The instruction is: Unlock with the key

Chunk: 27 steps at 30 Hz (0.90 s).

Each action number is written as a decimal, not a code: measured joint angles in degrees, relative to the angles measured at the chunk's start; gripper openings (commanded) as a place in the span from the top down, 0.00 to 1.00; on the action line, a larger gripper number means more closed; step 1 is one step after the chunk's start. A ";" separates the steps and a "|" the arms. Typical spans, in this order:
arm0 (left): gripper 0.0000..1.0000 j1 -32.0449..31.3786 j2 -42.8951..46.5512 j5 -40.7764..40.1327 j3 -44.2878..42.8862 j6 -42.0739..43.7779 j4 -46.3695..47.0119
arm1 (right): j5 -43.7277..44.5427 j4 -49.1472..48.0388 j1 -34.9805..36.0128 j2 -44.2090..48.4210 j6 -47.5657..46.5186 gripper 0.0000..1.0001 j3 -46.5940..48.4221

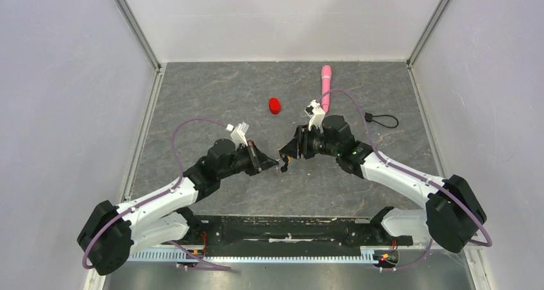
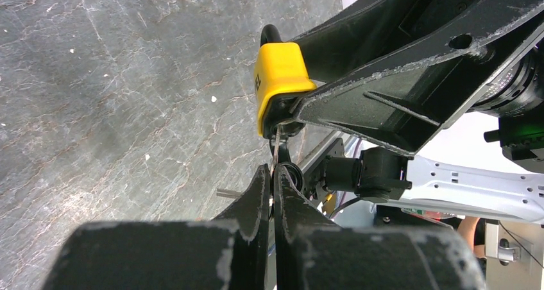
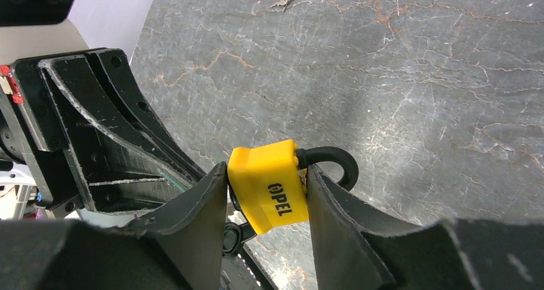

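The small yellow padlock [image 3: 272,188] with a black shackle [image 3: 339,163] is clamped between my right gripper's [image 3: 266,172] fingers, held above the table. It also shows in the left wrist view [image 2: 280,77]. My left gripper [image 2: 271,172] is shut on the key [image 2: 276,147]. The key's thin silvery blade runs up from my fingertips into the underside of the padlock. The padlock's dark keyhole cap shows below it in the right wrist view. In the top view the left gripper [image 1: 276,166] and the right gripper [image 1: 287,154] meet tip to tip at mid table, hiding the lock and key.
A red cap-like object [image 1: 274,105] lies behind the grippers. A pink pen [image 1: 326,85] lies at the back, right of centre. A black cord loop with a block end [image 1: 382,119] lies to the right. The dark stone-patterned floor [image 1: 212,97] is walled on three sides.
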<state>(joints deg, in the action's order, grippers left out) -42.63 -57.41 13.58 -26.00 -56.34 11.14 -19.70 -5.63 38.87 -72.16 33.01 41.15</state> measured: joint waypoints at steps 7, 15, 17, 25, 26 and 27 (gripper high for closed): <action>0.98 0.00 -0.24 0.00 -0.07 -0.02 -0.02 | 0.02 -0.37 0.00 0.00 0.00 1.00 -0.57; 0.98 -0.11 -0.44 -0.09 -0.96 -0.02 0.13 | 0.04 -0.48 0.00 0.02 0.00 1.00 -0.68; 0.98 -0.26 -0.74 -0.11 -1.18 -0.02 0.13 | 0.15 -0.46 -0.02 0.02 -0.02 1.00 -0.68; 0.98 -0.37 -1.60 -0.26 -1.55 -0.02 0.04 | 0.61 -0.31 -0.11 0.02 -0.07 1.00 -0.68; 0.98 -0.48 -1.60 -0.42 -1.55 0.00 -0.07 | 0.66 -0.31 -0.11 0.02 -0.09 1.00 -0.68; 0.98 -0.52 -1.60 -0.57 -1.55 -0.02 -0.17 | 0.70 -0.31 -0.11 0.02 -0.11 1.00 -0.68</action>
<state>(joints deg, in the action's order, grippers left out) -43.16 -59.00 13.02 -27.55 -56.36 10.96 -19.00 -5.93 38.76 -72.14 32.91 40.47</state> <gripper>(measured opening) 0.043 0.462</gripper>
